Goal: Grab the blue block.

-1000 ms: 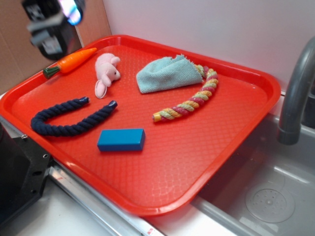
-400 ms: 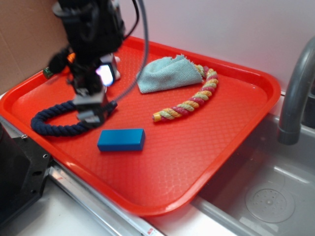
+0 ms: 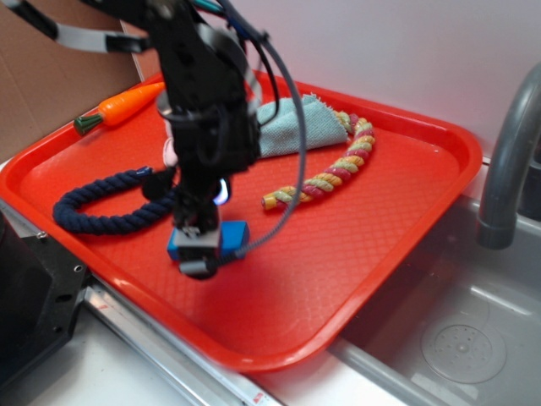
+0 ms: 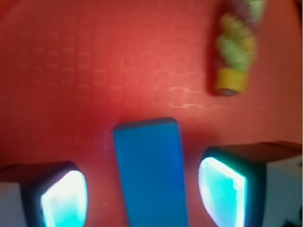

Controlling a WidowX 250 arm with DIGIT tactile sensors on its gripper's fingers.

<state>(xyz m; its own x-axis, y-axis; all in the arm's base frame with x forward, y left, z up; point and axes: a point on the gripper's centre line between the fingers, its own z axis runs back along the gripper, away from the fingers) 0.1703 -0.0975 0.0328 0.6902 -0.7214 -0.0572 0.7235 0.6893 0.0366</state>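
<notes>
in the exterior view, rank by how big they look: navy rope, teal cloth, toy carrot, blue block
1. Navy rope, the longest curved span.
2. Teal cloth, though the arm covers its left part, so its rank against the rope is unsure.
3. Toy carrot.
4. Blue block, mostly hidden behind the tool, so unsure against the carrot.

1. One red tray (image 3: 406, 211); every count below is of things lying on it.
2. One blue block (image 3: 234, 238) near the tray's front edge, partly hidden by the arm.
3. Two ropes: one navy rope (image 3: 101, 211) on the tray's left side, one multicoloured rope (image 3: 334, 173) towards its back right.
4. One toy carrot (image 3: 118, 108) at the tray's back left corner.
5. One teal cloth (image 3: 292, 127) near the tray's back edge.
6. One gripper (image 3: 199, 254) over the tray's front part.
</notes>
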